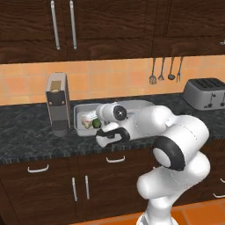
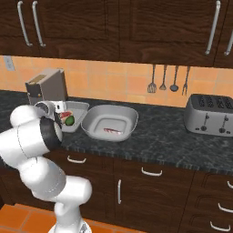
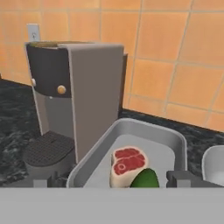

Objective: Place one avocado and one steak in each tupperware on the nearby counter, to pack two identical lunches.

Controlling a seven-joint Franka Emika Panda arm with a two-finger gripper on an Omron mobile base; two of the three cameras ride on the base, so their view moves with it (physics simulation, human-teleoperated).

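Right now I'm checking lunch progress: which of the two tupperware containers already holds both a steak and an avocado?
The small rectangular tupperware beside the coffee machine: steak and avocado lie inside. The larger oval tupperware holds just a steak.

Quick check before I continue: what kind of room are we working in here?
A home kitchen, apparently: dark stone counter under wooden cabinets, a toaster, a coffee machine, and utensils hanging on the tiled wall.

Steak + avocado in rect tupperware, btwn coffee machine & oval tupperware w/ 2nd steak
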